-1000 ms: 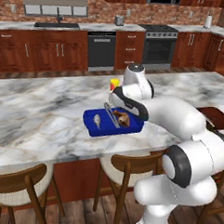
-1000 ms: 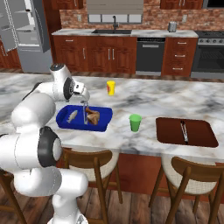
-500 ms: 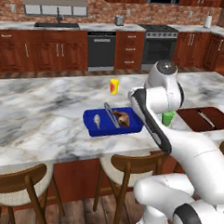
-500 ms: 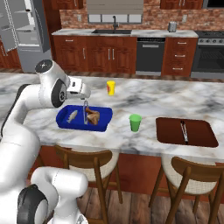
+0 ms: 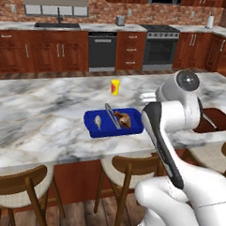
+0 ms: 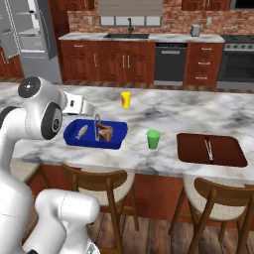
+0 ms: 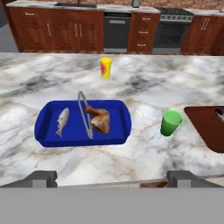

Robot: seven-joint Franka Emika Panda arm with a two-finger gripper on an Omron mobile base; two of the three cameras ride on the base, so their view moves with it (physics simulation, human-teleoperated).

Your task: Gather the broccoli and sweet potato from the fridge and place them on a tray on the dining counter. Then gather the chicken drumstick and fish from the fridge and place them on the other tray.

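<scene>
1. Our gripper (image 7: 111,178) is spread wide and carries nothing; in the hand view its two dark tips rise well apart, looking down from above the near edge of the marble dining counter (image 7: 144,83).
2. We see the blue tray (image 7: 117,136) on that counter, with the fish (image 7: 62,121) lying in its left part and the chicken drumstick (image 7: 99,119) in its right part, a grey utensil (image 7: 84,114) lying between them.
3. We judge the fish slick, limp and thin, so a pinch across its thicker middle would suit it better than the tail; the chicken drumstick looks firmer and heavier at the meaty end, and the narrow bone end offers the surer hold.
4. We see the brown tray (image 6: 193,149) further right on the dining counter, well apart from the blue one, past a green cup (image 6: 153,139). A slim thing lies on it, too small to identify; we can make out no broccoli or sweet potato there.
5. We see the brown tray cut off at the hand view's right edge, and our own arm covers only its left part in the left base view.
6. We note the fridge (image 6: 22,37) standing open far left in the right base view; its contents are unclear.
</scene>
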